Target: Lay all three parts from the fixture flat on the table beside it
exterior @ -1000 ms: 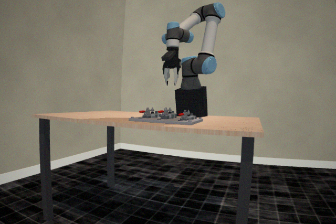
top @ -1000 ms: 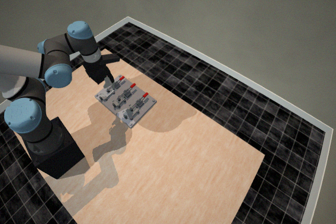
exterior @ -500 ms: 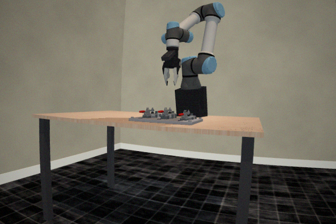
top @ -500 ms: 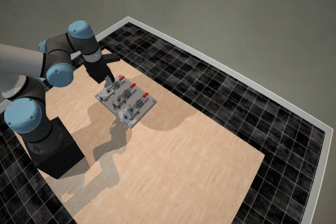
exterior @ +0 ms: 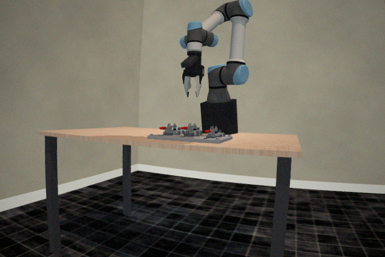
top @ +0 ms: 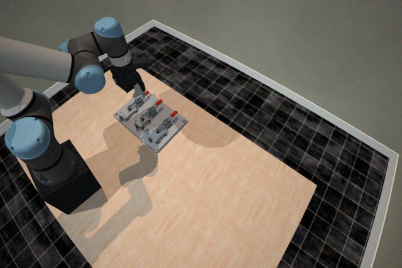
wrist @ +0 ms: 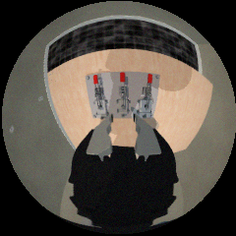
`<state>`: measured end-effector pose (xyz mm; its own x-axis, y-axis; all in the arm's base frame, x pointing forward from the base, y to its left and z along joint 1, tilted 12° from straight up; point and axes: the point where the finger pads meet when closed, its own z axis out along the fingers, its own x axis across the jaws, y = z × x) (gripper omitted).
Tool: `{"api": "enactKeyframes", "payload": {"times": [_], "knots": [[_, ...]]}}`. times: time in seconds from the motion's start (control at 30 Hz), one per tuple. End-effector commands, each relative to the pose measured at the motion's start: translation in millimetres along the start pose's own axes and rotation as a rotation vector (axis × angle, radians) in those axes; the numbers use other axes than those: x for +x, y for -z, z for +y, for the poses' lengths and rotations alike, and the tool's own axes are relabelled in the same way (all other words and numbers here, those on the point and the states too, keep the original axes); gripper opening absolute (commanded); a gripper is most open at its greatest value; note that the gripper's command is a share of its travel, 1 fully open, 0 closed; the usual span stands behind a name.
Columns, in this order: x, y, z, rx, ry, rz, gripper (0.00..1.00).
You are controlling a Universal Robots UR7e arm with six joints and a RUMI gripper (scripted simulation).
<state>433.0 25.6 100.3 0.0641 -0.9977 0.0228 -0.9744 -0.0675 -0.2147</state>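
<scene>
The fixture plate (top: 129, 123) (exterior: 186, 138) (wrist: 109, 88) lies on the table with three toggle clamps in a row. Their red handles (top: 174, 113) (exterior: 162, 127) (wrist: 122, 77) lie low, pointing away from the robot base. Small grey pieces sit at the clamps' other ends; one (top: 157, 136) (wrist: 146, 107) is by the clamp on the right in the wrist view. Parts and clamp metal are alike in colour, so their outlines are hard to tell apart. My gripper (exterior: 192, 94) (wrist: 123, 114) is partly open, empty and pointing down, high above the table and touching nothing.
The wooden table (top: 227, 200) (exterior: 264, 142) extends around the fixture. The robot's black base block (top: 70, 184) (exterior: 219, 117) stands at one side of the table. The fixture is nearer the table edge opposite the base. Arm shadows fall across the table and plate.
</scene>
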Motion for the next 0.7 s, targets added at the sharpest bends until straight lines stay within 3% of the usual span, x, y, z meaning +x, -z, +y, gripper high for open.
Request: {"api": "enactKeyframes", "payload": {"times": [0.0,0.33,0.67], "knots": [[0.9,-0.4,-28.3,0.001,-0.003,0.004,0.28],[0.8,-0.7,-71.7,0.0,-0.003,0.003,0.28],[0.8,-0.7,-81.7,0.0,-0.003,0.003,0.28]]}}
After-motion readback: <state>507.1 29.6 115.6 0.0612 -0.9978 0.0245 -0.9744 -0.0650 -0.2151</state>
